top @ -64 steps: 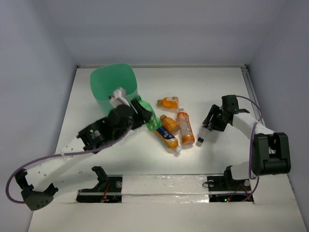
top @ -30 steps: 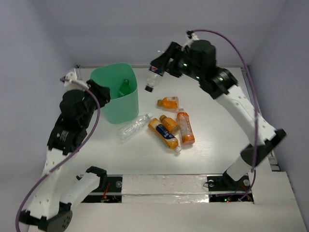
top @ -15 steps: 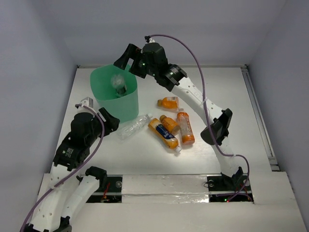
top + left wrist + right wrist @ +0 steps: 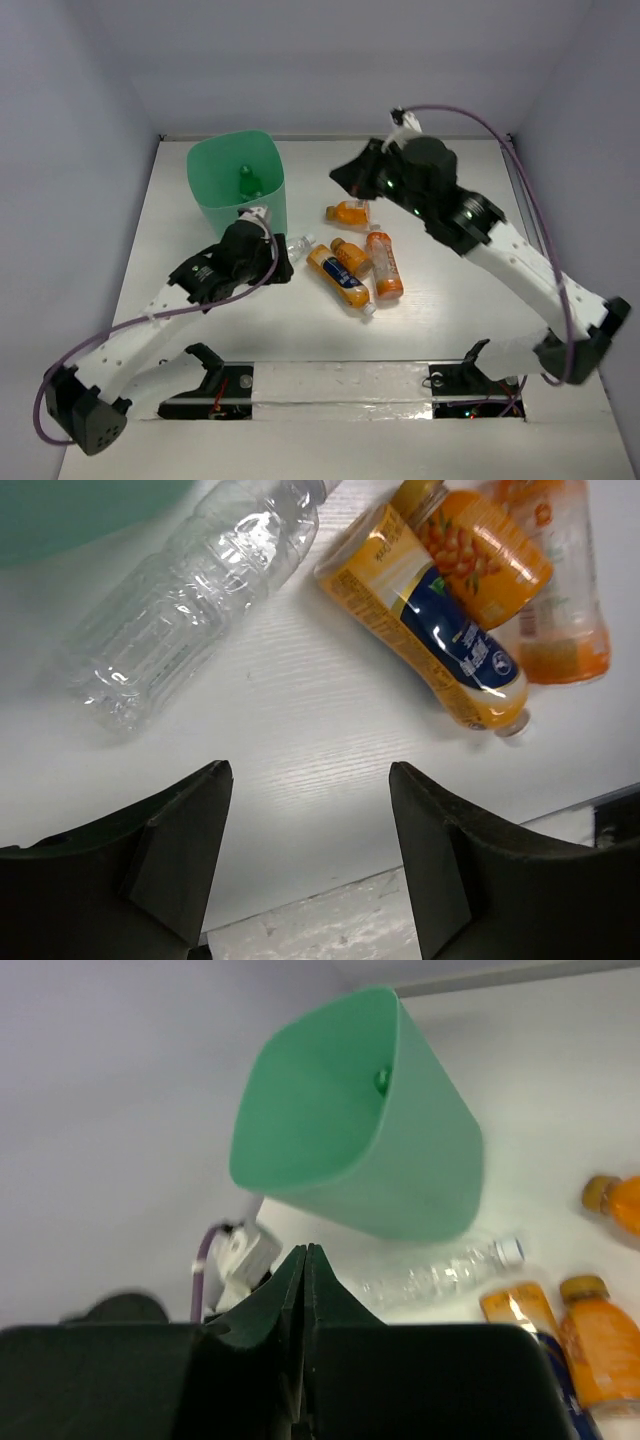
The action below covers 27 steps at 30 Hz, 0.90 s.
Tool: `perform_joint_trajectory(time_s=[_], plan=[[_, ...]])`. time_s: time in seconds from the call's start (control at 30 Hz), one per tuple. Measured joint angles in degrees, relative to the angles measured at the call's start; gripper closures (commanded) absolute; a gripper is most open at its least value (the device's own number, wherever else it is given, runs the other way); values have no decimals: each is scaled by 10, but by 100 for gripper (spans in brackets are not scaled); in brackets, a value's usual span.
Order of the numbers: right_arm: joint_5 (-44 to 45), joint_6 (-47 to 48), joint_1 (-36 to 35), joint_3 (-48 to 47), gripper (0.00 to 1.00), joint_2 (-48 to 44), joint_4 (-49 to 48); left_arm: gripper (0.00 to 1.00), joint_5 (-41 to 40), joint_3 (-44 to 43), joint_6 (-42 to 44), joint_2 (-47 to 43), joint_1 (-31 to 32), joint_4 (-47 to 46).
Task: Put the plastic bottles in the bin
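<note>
Mint-green bin (image 4: 212, 212) stands upper left on the worktop (image 4: 450, 300), a green bottle (image 4: 246, 181) inside; we see our left jaws parted and empty by the clear bottle (image 4: 190, 590), right jaws closed, empty.

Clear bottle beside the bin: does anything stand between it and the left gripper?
Nothing visible does. Only bare table lies between the open left gripper and the clear bottle; the orange bottles lie off to the side.
</note>
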<state>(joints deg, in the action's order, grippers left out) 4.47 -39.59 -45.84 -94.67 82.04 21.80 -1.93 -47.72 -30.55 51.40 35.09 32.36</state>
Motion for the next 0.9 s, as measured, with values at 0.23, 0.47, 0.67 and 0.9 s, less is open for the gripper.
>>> perform_joint_trajectory(time_s=[0.23, 0.47, 0.67, 0.9], plan=[[-17, -3, 0, 331, 85, -235, -14, 31, -89, -24, 12, 112, 57, -12], [-28, -38, 0, 516, 50, -407, 6, 28, -142, -26, 53, 182, 57, -48], [-54, -41, 0, 571, 37, -452, 9, 27, -169, -27, 104, 233, 57, -85], [-106, -23, 0, 579, 24, -417, 2, 22, -194, -31, 151, 278, 57, -123]])
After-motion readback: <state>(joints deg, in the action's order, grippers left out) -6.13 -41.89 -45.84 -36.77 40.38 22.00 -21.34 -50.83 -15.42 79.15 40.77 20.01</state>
